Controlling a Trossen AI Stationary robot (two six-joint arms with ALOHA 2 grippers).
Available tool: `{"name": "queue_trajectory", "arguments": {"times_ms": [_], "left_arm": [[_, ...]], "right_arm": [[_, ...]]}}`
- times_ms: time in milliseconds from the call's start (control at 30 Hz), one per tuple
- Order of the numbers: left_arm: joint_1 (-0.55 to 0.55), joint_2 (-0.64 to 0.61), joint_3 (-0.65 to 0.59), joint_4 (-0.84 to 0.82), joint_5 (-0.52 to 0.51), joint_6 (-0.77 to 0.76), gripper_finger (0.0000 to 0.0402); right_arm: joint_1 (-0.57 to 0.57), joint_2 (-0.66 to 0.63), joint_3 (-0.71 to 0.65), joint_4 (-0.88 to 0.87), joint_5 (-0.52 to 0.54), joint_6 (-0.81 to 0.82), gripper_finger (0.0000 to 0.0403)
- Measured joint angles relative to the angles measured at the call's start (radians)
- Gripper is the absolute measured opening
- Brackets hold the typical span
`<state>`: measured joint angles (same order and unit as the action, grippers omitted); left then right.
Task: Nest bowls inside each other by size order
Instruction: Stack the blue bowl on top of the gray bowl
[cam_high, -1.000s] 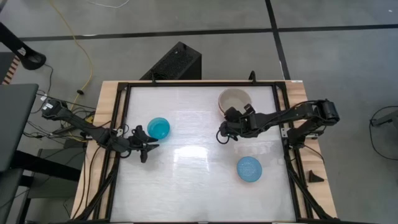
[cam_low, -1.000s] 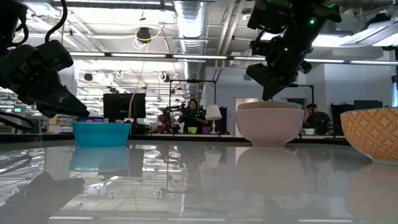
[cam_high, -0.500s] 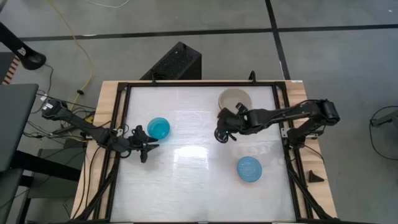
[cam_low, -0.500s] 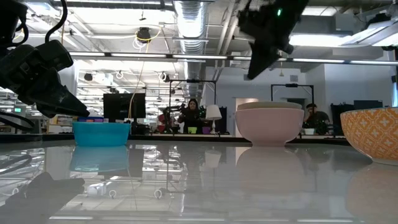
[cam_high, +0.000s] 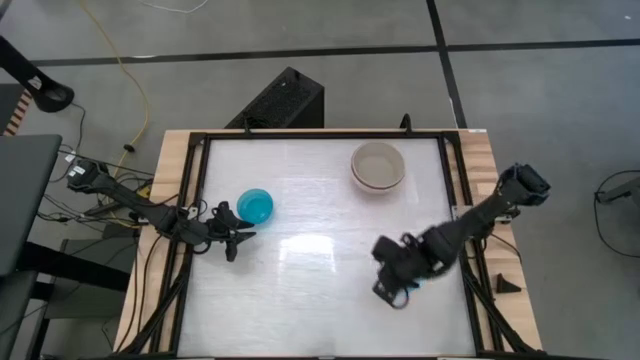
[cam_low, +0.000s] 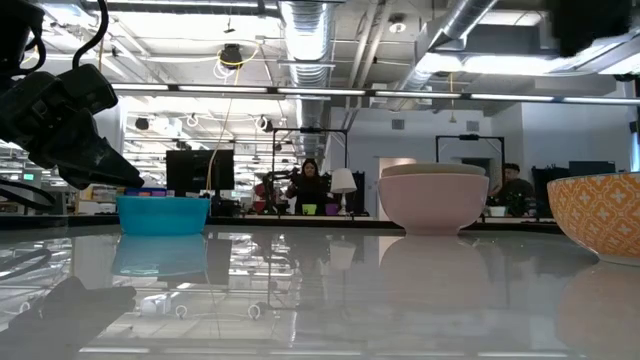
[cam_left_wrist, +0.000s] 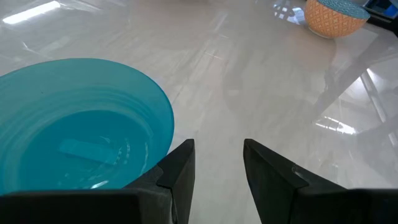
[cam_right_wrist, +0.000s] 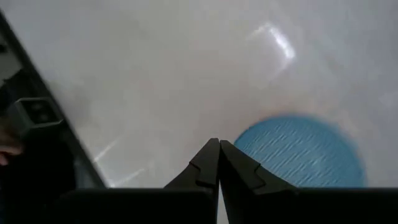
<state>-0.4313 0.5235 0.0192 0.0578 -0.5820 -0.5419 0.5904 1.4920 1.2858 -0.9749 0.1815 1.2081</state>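
Note:
A teal bowl (cam_high: 256, 205) stands upright on the white table at the left; it also shows in the left wrist view (cam_left_wrist: 74, 130). My left gripper (cam_high: 234, 240) is open just on its near-left side (cam_left_wrist: 217, 168), touching nothing. A pale pink-white bowl with a grey-beige bowl inside it (cam_high: 378, 166) stands at the far side and shows in the low view (cam_low: 432, 198). My right gripper (cam_high: 388, 288) is shut (cam_right_wrist: 217, 149) and hovers over the light blue bowl (cam_right_wrist: 301, 152), whose outside is orange-patterned (cam_low: 600, 215). The arm hides most of that bowl in the high view.
The white table top (cam_high: 300, 290) has a black frame along its edges (cam_high: 465, 250). A black box (cam_high: 285, 100) stands on the floor beyond the far edge. People sit far off in the room (cam_low: 310, 185).
My right gripper has left the stacked bowls at the far side. It has risen out of the low view and swung toward the table's near edge, and it now stands over the light blue bowl. The bowls have stayed in place.

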Motion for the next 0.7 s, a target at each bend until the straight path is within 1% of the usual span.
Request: {"name": "queue_trajectory", "arguments": {"times_ms": [67, 133, 233, 333, 467, 533, 600, 700], "left_arm": [[0.0, 0.0, 0.0, 0.0, 0.0, 0.0, 0.0125], [0.0, 0.0, 0.0, 0.0, 0.0, 0.0, 0.0125], [0.0, 0.0, 0.0, 0.0, 0.0, 0.0, 0.0125], [0.0, 0.0, 0.0, 0.001, 0.0, 0.0, 0.0125], [0.0, 0.0, 0.0, 0.0, 0.0, 0.0, 0.0125], [0.0, 0.0, 0.0, 0.0, 0.0, 0.0, 0.0125], [0.0, 0.0, 0.0, 0.0, 0.0, 0.0, 0.0125], [0.0, 0.0, 0.0, 0.0, 0.0, 0.0, 0.0125]], "right_arm": [[0.038, 0.0, 0.0, 0.001, 0.001, 0.101, 0.0043], [0.067, 0.006, 0.0, 0.002, 0.024, 0.186, 0.0055], [0.083, 0.034, 0.0, -0.004, 0.027, 0.239, 0.0085], [0.073, 0.076, 0.0, -0.005, 0.0, 0.224, 0.0128], [0.031, 0.147, 0.0, -0.008, -0.01, 0.122, 0.02], [0.002, 0.181, 0.0, -0.013, -0.047, 0.096, 0.0232], [-0.026, 0.214, 0.0, -0.017, -0.105, 0.088, 0.0254], [-0.058, 0.262, 0.0, -0.016, -0.188, 0.066, 0.0268]]}}
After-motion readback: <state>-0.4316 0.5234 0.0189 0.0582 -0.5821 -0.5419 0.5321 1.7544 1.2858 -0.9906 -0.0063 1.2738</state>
